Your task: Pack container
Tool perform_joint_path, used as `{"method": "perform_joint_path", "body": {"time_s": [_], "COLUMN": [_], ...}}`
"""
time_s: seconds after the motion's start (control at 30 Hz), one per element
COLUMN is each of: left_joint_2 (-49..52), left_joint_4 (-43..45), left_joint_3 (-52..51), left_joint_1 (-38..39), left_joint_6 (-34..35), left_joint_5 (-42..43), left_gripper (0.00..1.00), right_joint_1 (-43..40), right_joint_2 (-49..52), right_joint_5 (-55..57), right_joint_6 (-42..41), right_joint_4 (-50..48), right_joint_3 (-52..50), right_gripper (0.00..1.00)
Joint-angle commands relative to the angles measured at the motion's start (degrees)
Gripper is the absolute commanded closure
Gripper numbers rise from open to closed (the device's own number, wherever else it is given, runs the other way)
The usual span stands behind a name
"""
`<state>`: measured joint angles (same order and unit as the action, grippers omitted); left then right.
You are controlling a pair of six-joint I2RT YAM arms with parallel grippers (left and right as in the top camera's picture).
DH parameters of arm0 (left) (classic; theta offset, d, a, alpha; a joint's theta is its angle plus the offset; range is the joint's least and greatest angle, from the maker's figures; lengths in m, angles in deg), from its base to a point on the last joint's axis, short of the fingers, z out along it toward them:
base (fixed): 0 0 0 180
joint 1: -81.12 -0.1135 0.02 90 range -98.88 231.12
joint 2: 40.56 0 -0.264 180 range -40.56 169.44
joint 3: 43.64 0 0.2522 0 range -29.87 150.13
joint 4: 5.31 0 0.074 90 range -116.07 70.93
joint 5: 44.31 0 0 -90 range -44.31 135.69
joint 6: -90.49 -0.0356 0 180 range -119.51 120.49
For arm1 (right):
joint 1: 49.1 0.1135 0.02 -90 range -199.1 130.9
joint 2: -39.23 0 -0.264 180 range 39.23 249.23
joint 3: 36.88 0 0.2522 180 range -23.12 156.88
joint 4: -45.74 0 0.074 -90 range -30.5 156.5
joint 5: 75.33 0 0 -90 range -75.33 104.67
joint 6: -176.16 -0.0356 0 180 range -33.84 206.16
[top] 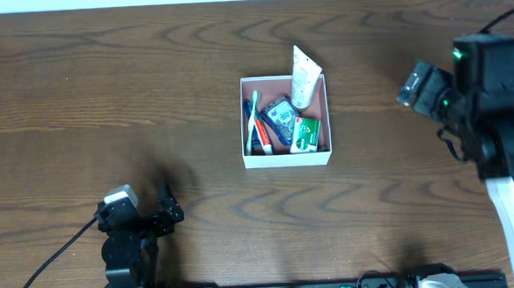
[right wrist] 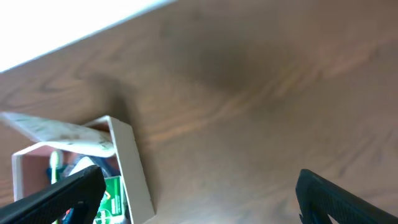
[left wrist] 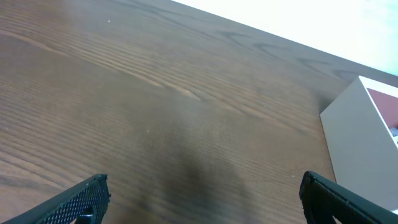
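nearest the base, the left gripper (top: 167, 204) hangs over the wooden table (top: 78, 100), jaws spread wide with nothing between them. mid-table sits the container (top: 287, 159), holding toothbrushes (top: 256, 122), a green box (top: 306, 134) and a white tube (top: 305, 78) poking over its far wall. well off to its right, the right gripper (right wrist: 199, 196) is likewise wide open and empty.

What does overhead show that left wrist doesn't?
Overhead only: what is inside the container: a white tube poking over the far rim, toothbrushes, a green box. It also shows the right arm. Left wrist only: a close look at the left gripper, jaws wide apart and empty. Both: the container's white wall and the wood table.
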<state>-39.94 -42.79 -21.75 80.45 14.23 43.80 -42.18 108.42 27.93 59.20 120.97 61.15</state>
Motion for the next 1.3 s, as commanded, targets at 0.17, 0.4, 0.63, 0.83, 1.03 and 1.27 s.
{"method": "perform_joint_path", "body": {"time_s": [0.17, 0.4, 0.63, 0.83, 1.03, 1.27], "left_joint_2": [-0.39, -0.39, -0.39, -0.39, -0.39, -0.39], "left_joint_4": [0.04, 0.04, 0.04, 0.04, 0.04, 0.04], "left_joint_3": [-1.16, -1.16, -1.16, -1.16, -1.16, -1.16], "left_joint_1": [-0.28, -0.28, -0.28, -0.28, -0.28, -0.28], "left_joint_6": [0.5, 0.5, 0.5, 0.5, 0.5, 0.5], "left_joint_5": [-0.28, -0.28, -0.28, -0.28, -0.28, -0.28], "left_gripper": [0.02, 0.02, 0.02, 0.02, 0.02, 0.02], "right_joint_1": [-0.02, -0.98, -0.98, -0.98, -1.36, -1.36], "right_joint_2": [-12.48, -25.77, -39.23, -51.54, -58.99, -62.97], "right_joint_5": [-10.16, -12.83, -13.55, -13.55, -13.57, -13.6], "right_joint_6": [28.94, 30.21, 30.23, 30.23, 30.21, 30.21], "right_joint_4": [-9.35, -25.03, -32.02, -35.54, -35.56, -35.58], "right_joint_3": [-11.61, -33.83, -51.49, -62.31, -68.13, -72.06], "right_gripper": [0.01, 0.01, 0.01, 0.01, 0.01, 0.01]}}
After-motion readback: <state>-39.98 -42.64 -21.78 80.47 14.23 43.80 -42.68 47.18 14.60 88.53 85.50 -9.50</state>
